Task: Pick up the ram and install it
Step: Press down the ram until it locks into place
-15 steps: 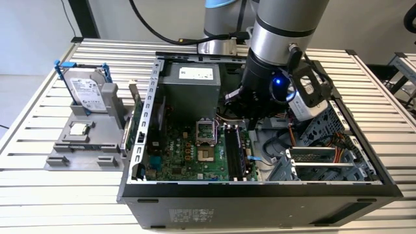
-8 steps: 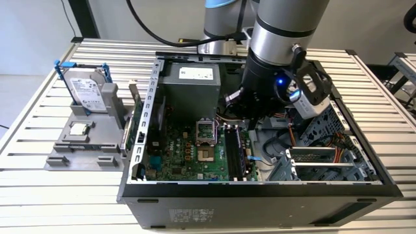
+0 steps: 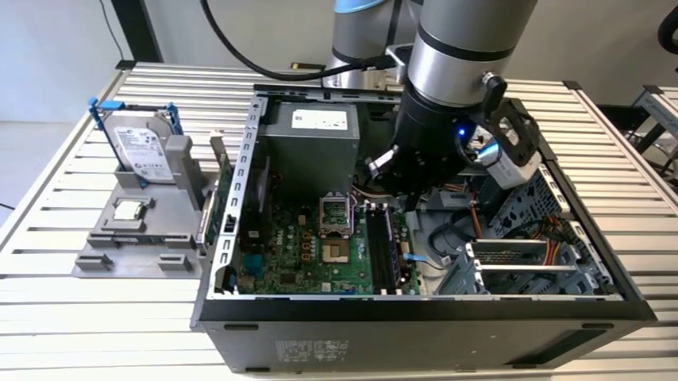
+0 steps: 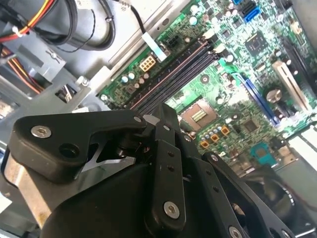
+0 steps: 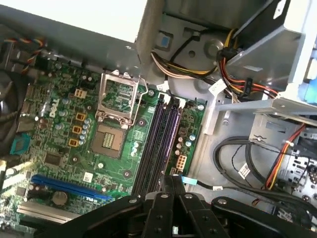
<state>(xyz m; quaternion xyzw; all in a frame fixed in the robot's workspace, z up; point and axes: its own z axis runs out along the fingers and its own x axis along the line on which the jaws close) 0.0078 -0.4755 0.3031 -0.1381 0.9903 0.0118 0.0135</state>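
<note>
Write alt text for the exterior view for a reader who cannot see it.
A robot arm reaches down into an open computer case on a slatted table, its claw just above the memory slots of the green motherboard. Toward the exterior view's left, a grey holder carries a silver hard drive and a small square processor chip.

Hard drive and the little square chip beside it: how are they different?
The hard drive is big and oblong; the chip is small and square. The hard drive stands upright on its edge; the chip lies flat. The hard drive has blue rails along its sides; the chip has none. Both are silver, and both sit in the same grey holder.
</note>
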